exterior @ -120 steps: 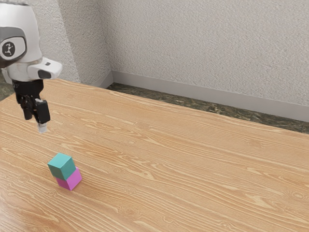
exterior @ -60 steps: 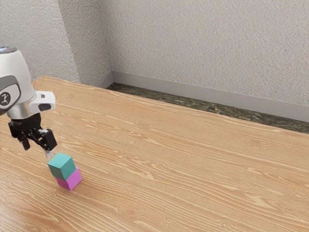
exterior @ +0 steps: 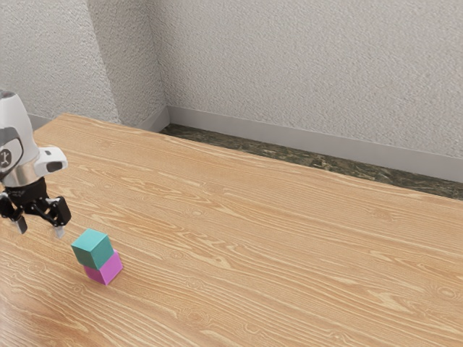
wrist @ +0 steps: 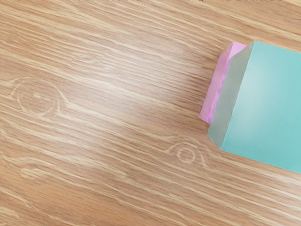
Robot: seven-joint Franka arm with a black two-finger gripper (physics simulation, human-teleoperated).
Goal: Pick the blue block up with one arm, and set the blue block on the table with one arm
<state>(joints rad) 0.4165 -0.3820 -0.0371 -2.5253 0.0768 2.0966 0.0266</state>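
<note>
The blue block (exterior: 92, 249) is sitting atop the pink block (exterior: 104, 269) on the tabletop (exterior: 253, 231), leaving its sides free for gripping; the jaws are hanging wide and empty near it, presumably making room for straddling it.

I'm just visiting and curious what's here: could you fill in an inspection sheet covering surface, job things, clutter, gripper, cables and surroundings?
Surface: wood-grain table, no damage seen.
Job's things: blue block, greenish in tint, sitting on a pink block.
Clutter: nothing seen.
Gripper: black gripper open, holding nothing, toward the exterior view's left from the blocks.
Cables: nothing seen.
Surroundings: pale textured wall, dark mottled floor.
</note>
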